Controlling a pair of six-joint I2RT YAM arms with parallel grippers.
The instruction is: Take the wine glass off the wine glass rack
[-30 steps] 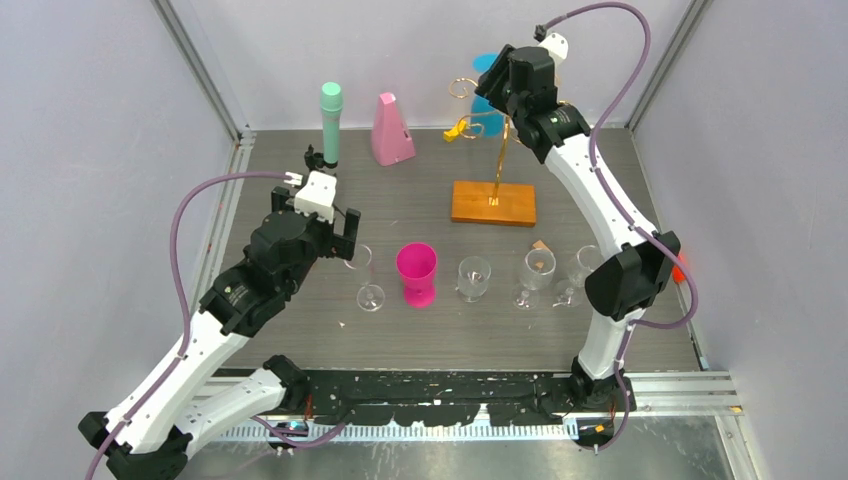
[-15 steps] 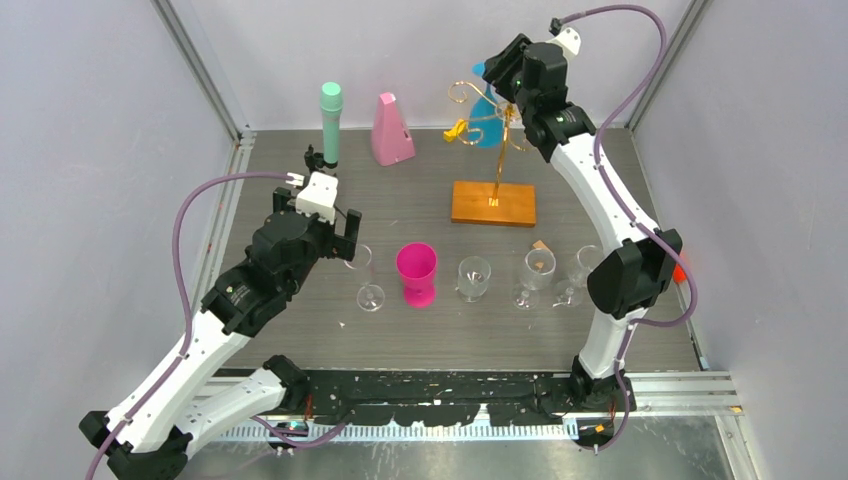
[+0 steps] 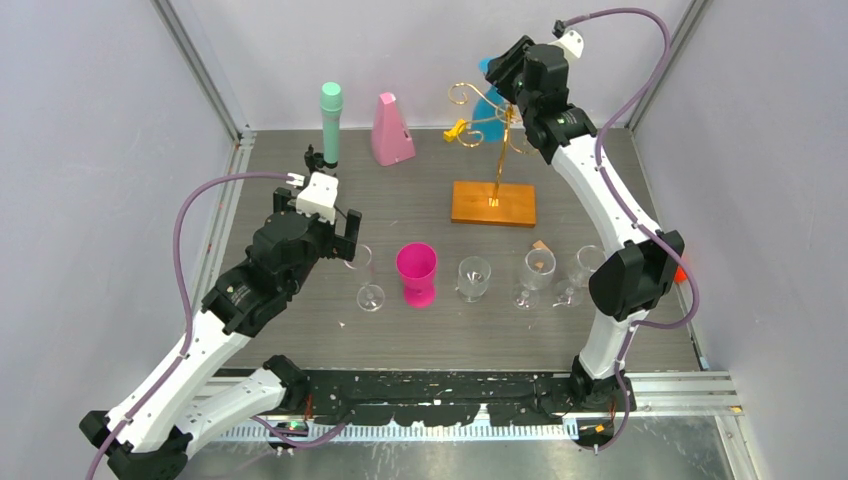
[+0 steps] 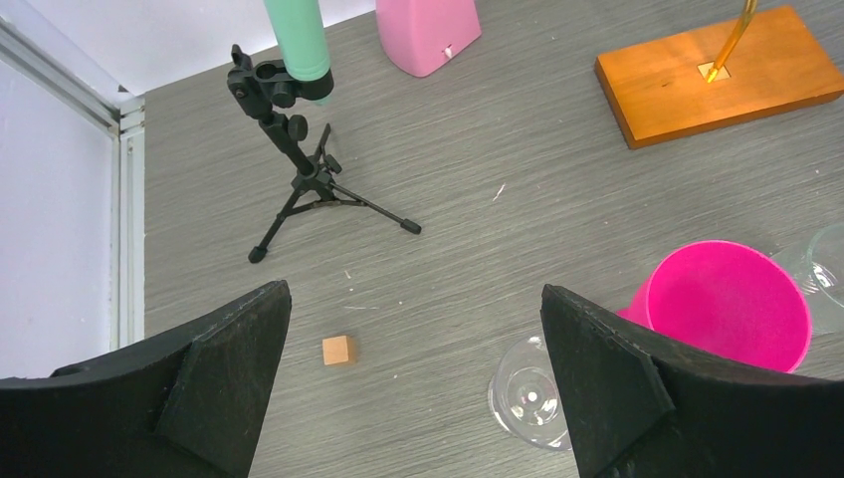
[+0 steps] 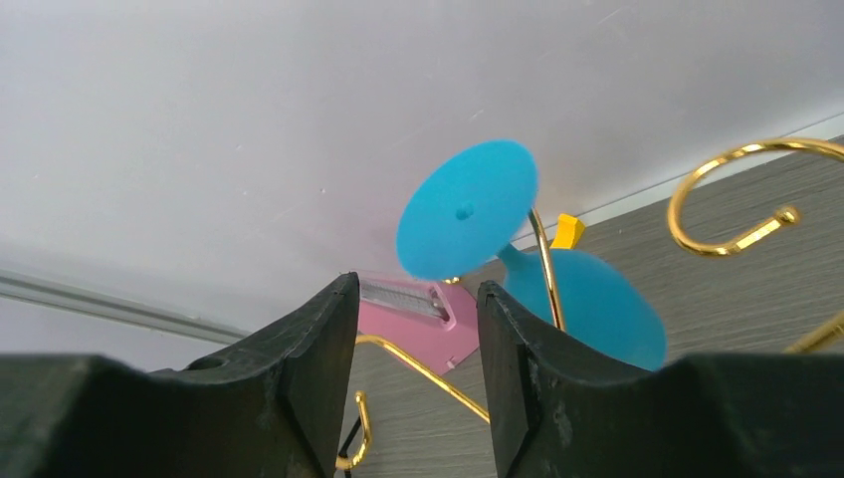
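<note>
The left gripper (image 4: pixel 413 294) hangs well above the table (image 3: pixel 420 190), jaws spread wide with nothing between them; its wrist view cuts both fingers off at the bottom edge. A small wooden cube (image 4: pixel 337 350) lies on the table in the gap ahead of them. Half hidden behind the right finger stands a clear glass (image 4: pixel 527 396), with a pink cup (image 4: pixel 722 304) just beside it and a second clear glass (image 4: pixel 824 269) cut off by the frame's right edge. From above, the row of clear glasses runs on to the right, where the last ones overlap each other and the right arm's elbow and are hard to count. Farther back, on the left, a black tripod (image 4: pixel 299 179) carries a green cylinder (image 3: pixel 331 120), and a pink wedge (image 3: pixel 391 130) stands near it. To the right the rack (image 3: pixel 493 202) stands on its orange base, a small yellow piece (image 3: pixel 458 128) on one arm too small to identify. The right gripper (image 5: pixel 416 294) is up at the rack's top, jaws apart and holding nothing. Just beyond its fingertips the blue glass (image 5: pixel 466 211) hangs upside down on the rack's far side, foot up, a gold wire crossing its stem. From above the gripper hides only part of it. Whether the fingertips touch the foot cannot be told.
</note>
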